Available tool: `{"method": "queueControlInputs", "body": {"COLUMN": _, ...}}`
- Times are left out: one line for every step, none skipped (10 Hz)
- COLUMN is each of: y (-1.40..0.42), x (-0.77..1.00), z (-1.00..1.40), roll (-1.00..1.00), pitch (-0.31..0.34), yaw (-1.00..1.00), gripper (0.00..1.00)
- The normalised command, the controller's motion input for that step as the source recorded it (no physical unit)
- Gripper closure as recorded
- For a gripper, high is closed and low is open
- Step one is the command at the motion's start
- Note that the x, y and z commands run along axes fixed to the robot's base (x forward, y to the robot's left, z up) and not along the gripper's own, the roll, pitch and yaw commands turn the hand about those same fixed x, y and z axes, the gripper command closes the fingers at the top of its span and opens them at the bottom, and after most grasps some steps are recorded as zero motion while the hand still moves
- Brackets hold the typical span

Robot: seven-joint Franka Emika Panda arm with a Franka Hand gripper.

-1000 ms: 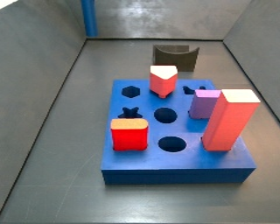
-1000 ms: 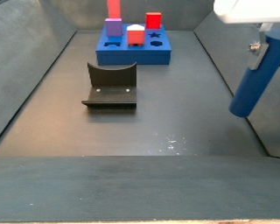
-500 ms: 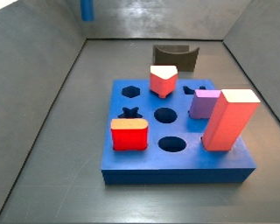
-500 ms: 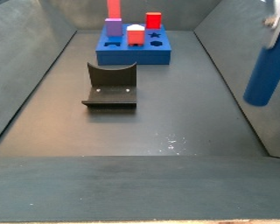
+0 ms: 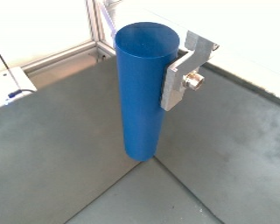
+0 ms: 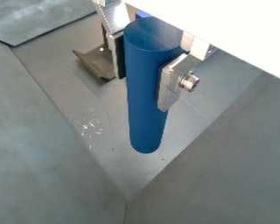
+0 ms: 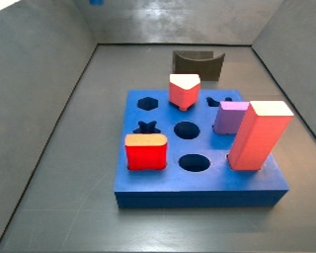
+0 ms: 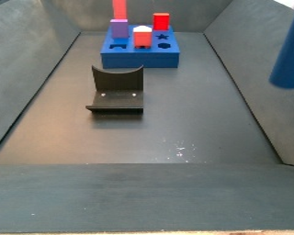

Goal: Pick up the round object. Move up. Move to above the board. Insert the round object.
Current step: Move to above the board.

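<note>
The round object [image 5: 143,87], a tall plain blue cylinder, hangs upright off the floor in both wrist views [image 6: 146,87]. My gripper [image 5: 149,74] is shut on it, and a silver finger [image 5: 184,74] presses its side. In a side view the cylinder [image 8: 288,53] hangs high at the right edge, far from the board [image 8: 143,61]. The board [image 7: 200,193] is a thick blue block at the far end. Two round holes [image 7: 186,129] in its top are free.
On the board stand a tall red block [image 7: 259,134], a purple peg [image 7: 229,116] and two red-and-white pieces [image 7: 146,151]. The dark fixture [image 8: 117,89] sits mid-floor between the peg and the board. Grey walls enclose the floor.
The gripper has risen with the blue cylinder. In a side view the peg climbed towards the upper right edge. The board and fixture have not moved.
</note>
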Motion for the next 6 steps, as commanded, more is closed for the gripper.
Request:
{"method": "queueControlInputs", "body": {"y": 0.00, "x": -0.43, "z": 0.49, "roll": 0.06, "pitch": 0.077, "yaw": 0.02, "gripper": 1.00}}
{"method": "queueControlInputs", "body": {"y": 0.00, "x": -0.43, "z": 0.34, "roll": 0.05, "pitch": 0.075, "yaw": 0.02, "gripper": 1.00}}
{"method": "queueControlInputs", "body": {"y": 0.00, "x": -0.42, "z": 0.24, "roll": 0.05, "pitch": 0.075, "yaw": 0.02, "gripper": 1.00}}
{"method": "queueControlInputs", "body": {"y": 0.00, "x": -0.41, "z": 0.02, "roll": 0.04, "pitch": 0.072, "yaw": 0.02, "gripper": 1.00}}
{"method": "queueControlInputs", "body": {"y": 0.00, "x": -0.41, "z": -0.01, "roll": 0.04, "pitch": 0.071, "yaw": 0.02, "gripper": 1.00}}
{"method": "queueControlInputs", "body": {"y": 0.00, "x": -0.41, "z": 0.00, "roll": 0.04, "pitch": 0.066, "yaw": 0.02, "gripper": 1.00}}
